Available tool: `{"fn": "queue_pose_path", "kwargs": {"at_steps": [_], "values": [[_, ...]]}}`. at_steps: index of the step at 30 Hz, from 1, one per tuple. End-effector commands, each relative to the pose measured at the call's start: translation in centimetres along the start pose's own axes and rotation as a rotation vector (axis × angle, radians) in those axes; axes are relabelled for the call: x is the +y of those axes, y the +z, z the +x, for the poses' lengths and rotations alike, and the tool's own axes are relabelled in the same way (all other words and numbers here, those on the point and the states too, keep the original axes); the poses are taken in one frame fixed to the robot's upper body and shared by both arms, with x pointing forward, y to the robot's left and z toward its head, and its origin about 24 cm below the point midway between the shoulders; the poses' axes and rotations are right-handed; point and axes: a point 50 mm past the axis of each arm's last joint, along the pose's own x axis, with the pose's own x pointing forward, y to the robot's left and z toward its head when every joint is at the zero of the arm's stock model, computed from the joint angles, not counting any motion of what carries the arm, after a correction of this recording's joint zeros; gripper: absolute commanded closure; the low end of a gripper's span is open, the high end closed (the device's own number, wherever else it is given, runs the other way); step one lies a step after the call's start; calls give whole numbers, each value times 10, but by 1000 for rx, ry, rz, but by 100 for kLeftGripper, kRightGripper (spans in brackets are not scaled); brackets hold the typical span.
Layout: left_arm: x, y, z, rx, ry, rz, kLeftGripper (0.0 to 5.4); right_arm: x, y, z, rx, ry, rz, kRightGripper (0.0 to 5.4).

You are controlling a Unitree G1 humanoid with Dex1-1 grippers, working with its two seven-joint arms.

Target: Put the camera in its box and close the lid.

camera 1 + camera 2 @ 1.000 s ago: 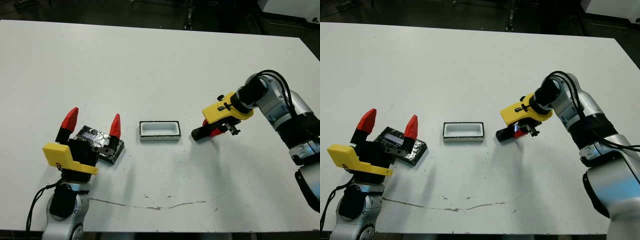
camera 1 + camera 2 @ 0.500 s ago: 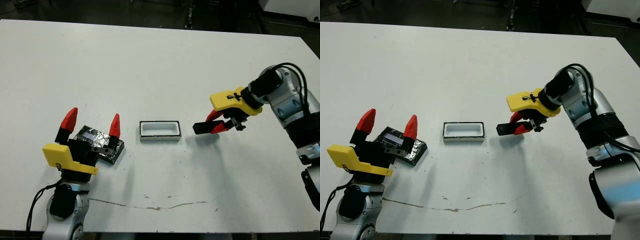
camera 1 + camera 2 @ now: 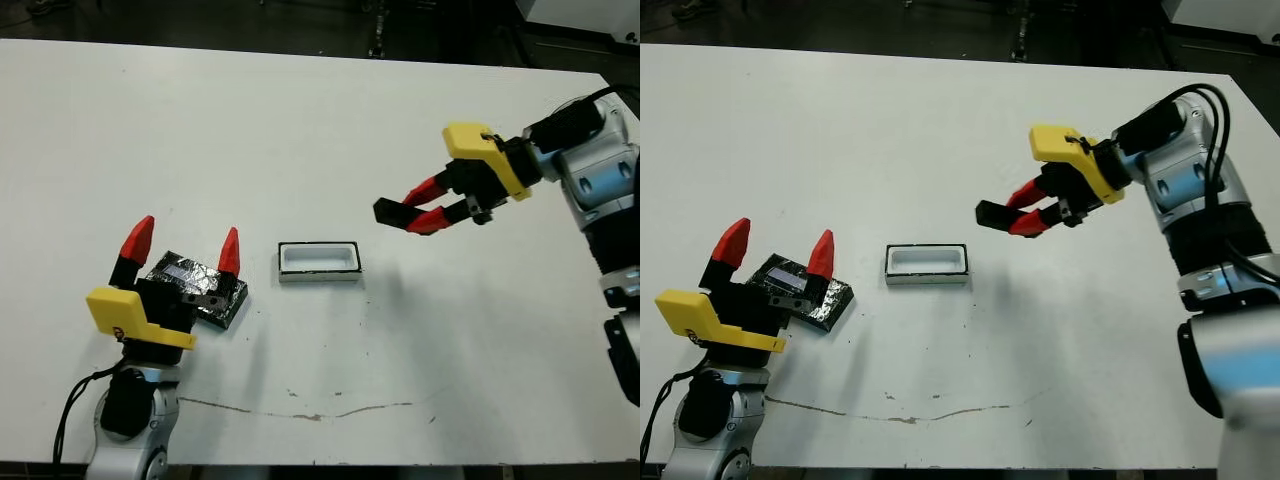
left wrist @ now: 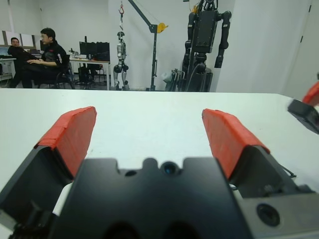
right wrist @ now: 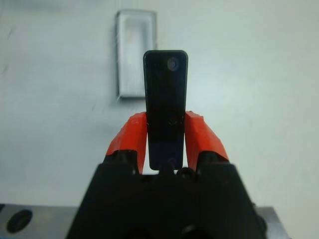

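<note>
My right gripper [image 3: 415, 207] is shut on the camera [image 3: 390, 211], a narrow black bar held in the air above the table, to the right of the box and a little farther back. In the right wrist view the camera [image 5: 165, 94] sticks out between the red fingers [image 5: 130, 137], with the box [image 5: 135, 55] beyond it. The box [image 3: 319, 262] is a small white-lined tray resting open at the table's middle. The speckled black lid [image 3: 190, 272] lies flat to the box's left. My left gripper [image 3: 185, 242] stands open just in front of the lid, hiding its near part.
The white table [image 3: 300, 130] stretches wide behind the box. A thin dark scratch [image 3: 310, 412] runs along its near edge. In the left wrist view, people [image 4: 42, 55] sit at desks and robot stands [image 4: 204, 40] rise beyond the table.
My right gripper has lifted the camera off the table, rising and swinging farther back. The left gripper, the lid and the box have stayed put.
</note>
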Motion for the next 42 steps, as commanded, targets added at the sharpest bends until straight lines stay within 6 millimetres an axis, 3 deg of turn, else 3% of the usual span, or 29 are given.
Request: {"fn": "queue_pose_path", "kwargs": {"at_steps": [1, 6, 12, 18, 31, 42], "values": [[1, 0, -1, -1, 12, -1, 0, 4, 5, 15, -78, -46, 52, 369], [3, 2, 0, -11, 21, -2, 0, 11, 11, 37, -145, -77, 94, 369], [5, 4, 1, -27, 33, -3, 0, 28, 18, 49, -123, -153, 187, 369], [6, 5, 1, -30, 37, 3, 0, 36, 21, 52, -105, -156, 257, 369], [4, 4, 0, -28, 39, -11, 0, 36, 28, 55, -78, -36, 200, 369], [3, 3, -1, -18, 36, -10, 0, 34, 20, 68, -87, 3, 190, 369]]}}
